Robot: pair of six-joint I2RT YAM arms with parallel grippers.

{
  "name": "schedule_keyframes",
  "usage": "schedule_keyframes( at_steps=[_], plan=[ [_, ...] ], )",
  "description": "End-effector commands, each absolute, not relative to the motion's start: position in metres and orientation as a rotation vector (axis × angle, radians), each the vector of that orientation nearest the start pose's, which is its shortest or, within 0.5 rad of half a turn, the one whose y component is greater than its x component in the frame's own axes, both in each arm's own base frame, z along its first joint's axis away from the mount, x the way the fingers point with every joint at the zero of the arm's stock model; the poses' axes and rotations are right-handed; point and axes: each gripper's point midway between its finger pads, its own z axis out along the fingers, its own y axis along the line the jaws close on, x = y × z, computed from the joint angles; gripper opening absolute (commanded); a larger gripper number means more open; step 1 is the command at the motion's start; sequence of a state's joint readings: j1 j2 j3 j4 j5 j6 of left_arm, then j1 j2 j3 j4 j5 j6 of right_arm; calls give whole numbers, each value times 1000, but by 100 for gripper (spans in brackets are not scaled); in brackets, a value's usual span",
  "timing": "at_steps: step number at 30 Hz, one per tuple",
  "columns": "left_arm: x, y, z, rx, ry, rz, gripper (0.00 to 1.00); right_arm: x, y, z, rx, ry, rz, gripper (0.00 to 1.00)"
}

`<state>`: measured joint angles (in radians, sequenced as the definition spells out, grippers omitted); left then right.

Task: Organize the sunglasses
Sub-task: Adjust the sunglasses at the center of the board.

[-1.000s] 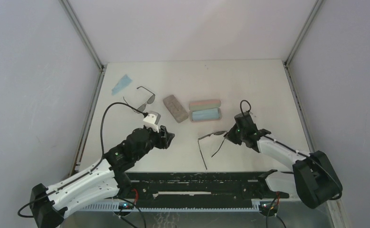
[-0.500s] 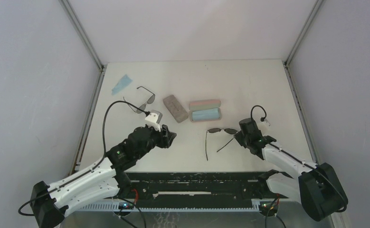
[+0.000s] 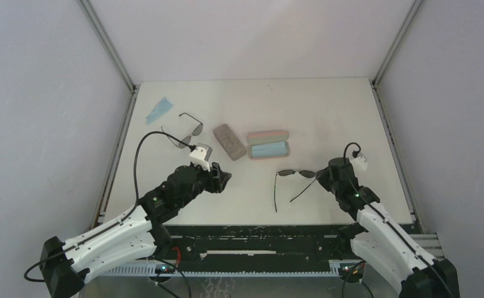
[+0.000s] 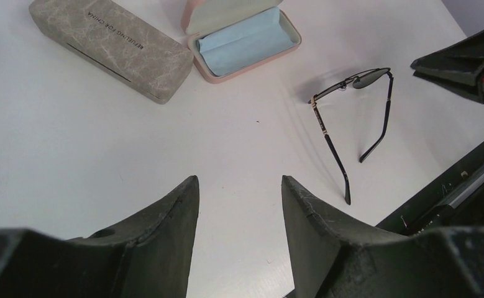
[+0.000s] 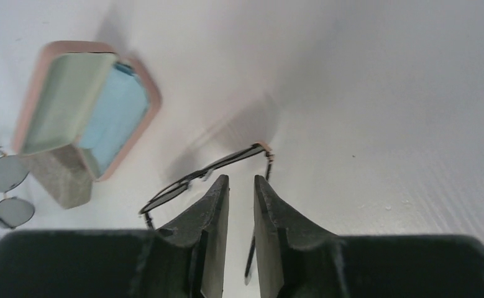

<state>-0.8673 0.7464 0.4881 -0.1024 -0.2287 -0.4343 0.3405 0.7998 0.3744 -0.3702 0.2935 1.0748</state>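
Observation:
One pair of sunglasses lies on the table with its temples unfolded, just below the open pink case. My right gripper sits at its right end. In the right wrist view the jaws stand a narrow gap apart, open. One thin temple lies beyond that gap, not between the jaws. A second pair of sunglasses lies at the far left, its round lenses showing. My left gripper hovers open over bare table, holding nothing. The first pair lies to its right.
A closed grey-brown case lies beside the pink case, which holds a light blue cloth. Another blue cloth lies at the far left corner. A black rail runs along the table's near edge.
My right gripper moved right, dragging and turning the sunglasses, and its jaws have parted from shut to a narrow gap. The left arm has hardly moved.

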Motion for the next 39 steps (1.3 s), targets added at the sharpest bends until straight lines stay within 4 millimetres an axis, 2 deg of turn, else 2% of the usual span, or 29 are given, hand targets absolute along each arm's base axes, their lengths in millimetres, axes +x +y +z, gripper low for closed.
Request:
schedule_keyframes(
  at_steps=[1,6,8,14,17,23,26,30,32,35,39],
  plan=[
    [218,-220,208,249,1854,-705,56,242,64,111,697,2112,330,22],
    [218,-219,201,244,1865,-696,57,254,80,146,375,2088,366,25],
    [218,-218,197,242,1870,-690,57,261,92,159,234,2081,404,26],
    [223,-207,183,207,1888,-615,57,288,124,180,-139,2080,450,29],
    [229,-195,174,162,1895,-541,58,292,139,177,-377,2104,459,28],
    [235,-183,169,117,1867,-482,58,298,148,162,-611,2135,444,32],
    [238,-180,171,110,1829,-472,58,287,156,156,-896,2062,425,32],
    [245,-172,171,117,1785,-406,58,272,158,150,-1173,2015,412,32],
    [247,-170,170,129,1767,-377,59,263,158,144,-1284,2016,432,32],
    [248,-168,166,149,1757,-356,59,248,153,125,-1490,2044,415,32],
    [247,-167,159,156,1760,-346,59,243,147,107,-1628,2073,366,30]
  ],
)
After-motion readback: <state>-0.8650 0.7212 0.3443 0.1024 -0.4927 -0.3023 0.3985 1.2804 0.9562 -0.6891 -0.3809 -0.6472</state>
